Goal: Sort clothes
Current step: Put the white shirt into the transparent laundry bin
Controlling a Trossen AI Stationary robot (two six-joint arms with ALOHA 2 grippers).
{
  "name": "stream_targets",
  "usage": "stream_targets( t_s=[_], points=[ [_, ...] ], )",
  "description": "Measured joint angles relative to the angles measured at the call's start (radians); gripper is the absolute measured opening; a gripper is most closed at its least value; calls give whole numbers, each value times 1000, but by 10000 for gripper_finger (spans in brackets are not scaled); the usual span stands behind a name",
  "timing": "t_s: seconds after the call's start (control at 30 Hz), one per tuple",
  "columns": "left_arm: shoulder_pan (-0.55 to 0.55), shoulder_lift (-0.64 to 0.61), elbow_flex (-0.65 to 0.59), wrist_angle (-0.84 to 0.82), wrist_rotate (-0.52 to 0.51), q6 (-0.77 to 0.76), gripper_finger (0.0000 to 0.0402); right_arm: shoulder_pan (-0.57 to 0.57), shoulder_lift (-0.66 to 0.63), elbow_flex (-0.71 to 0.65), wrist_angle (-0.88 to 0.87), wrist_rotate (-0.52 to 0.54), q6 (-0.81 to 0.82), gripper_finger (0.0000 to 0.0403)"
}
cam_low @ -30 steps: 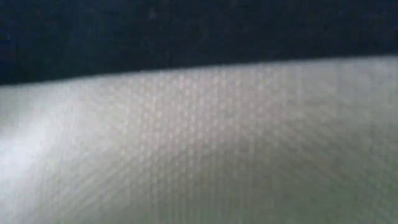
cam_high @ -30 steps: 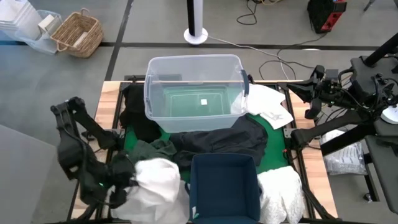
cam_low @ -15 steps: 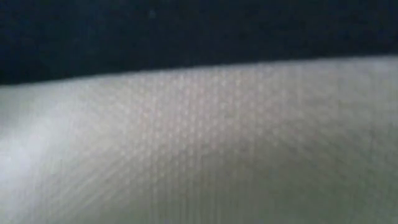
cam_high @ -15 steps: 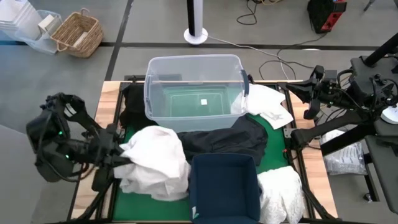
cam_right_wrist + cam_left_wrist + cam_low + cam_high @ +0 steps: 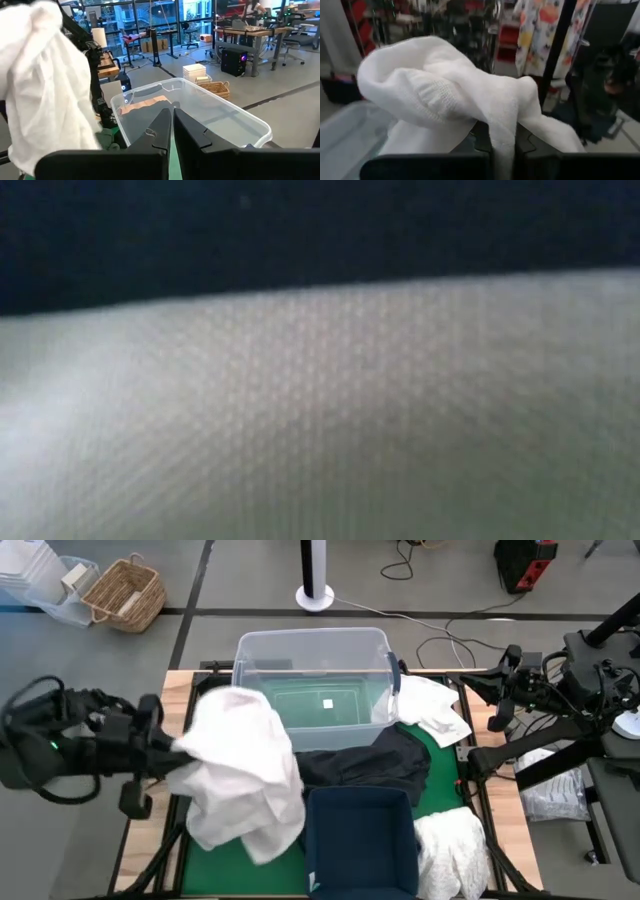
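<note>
My left gripper (image 5: 172,754) is over the table's left side, shut on a white garment (image 5: 245,775). The garment hangs in a loose bundle in front of the clear plastic tub (image 5: 310,680) and fills the middle and lower part of the left wrist view (image 5: 445,95). A black garment (image 5: 365,765) lies on the green mat between the tub and the navy bin (image 5: 360,840). Another white garment (image 5: 432,705) lies right of the tub. A textured white one (image 5: 450,845) lies right of the bin. My right gripper (image 5: 170,131) waits shut at the table's far right corner (image 5: 497,700). My left gripper pinches a bunched fold of the white garment (image 5: 501,131) between its two fingers, coming in level from the table's left. The cloth drapes over and past the fingers. Most of it is lifted and hangs slack, with its lower end (image 5: 260,845) down near the mat.
The tub stands at the far middle of the table and the navy bin at the near middle. A dark garment (image 5: 215,705) lies left of the tub. In the low view, white cloth (image 5: 320,420) and dark cloth right at the lens block everything else. Right-side equipment (image 5: 590,700) crowds the table edge.
My left gripper has risen and moved from the table's near left toward the far edge and the tub, carrying the white garment. The garment has been lifted off the mat and has spread out, now hanging in front of the tub and covering the dark green cloth seen before.
</note>
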Motion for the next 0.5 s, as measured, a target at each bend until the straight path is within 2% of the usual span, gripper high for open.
stream_targets(
  t_s=[0.13,0.5],
  points=[
    [10,-35,-40,250,-2,250,0,0,0,0,1,7,-2,13],
    [32,-50,2,778,-49,909,0,0,0,0,8,7,-7,13]
  ],
)
